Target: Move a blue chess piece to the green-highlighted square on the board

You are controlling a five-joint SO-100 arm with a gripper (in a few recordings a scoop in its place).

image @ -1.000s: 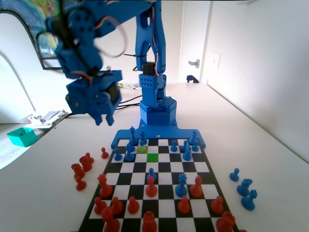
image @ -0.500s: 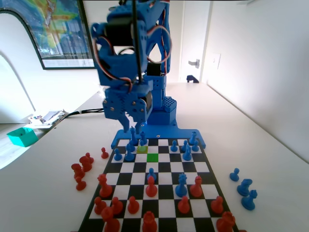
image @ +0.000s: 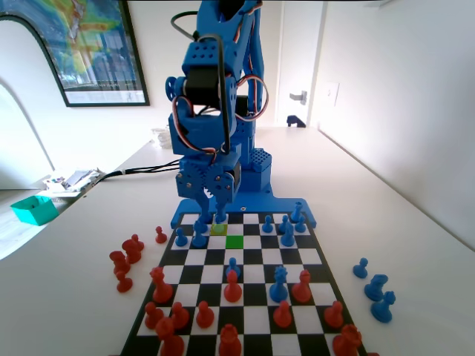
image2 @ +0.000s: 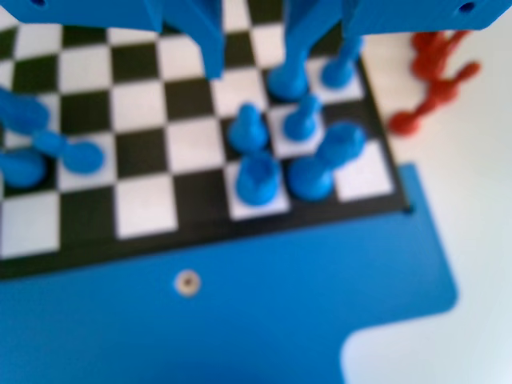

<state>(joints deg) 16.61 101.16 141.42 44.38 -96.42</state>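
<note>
Glossy blue plastic pawns [image2: 248, 128] on a smooth, matt chequered board [image2: 144, 208]; the gripper [image: 211, 199] looks like matt blue plastic

Blue arm folds forward and down, wrist pointing at the board's far rows in the fixed view. Gripper [image: 211, 199] hangs low, jaws parted, nothing held.

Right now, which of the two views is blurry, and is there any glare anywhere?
Wrist view: soft and out of focus throughout, blue pieces smeared on the board. Fixed view: board and gripper sharp; the wall on the right is washed out by bright light.
</note>
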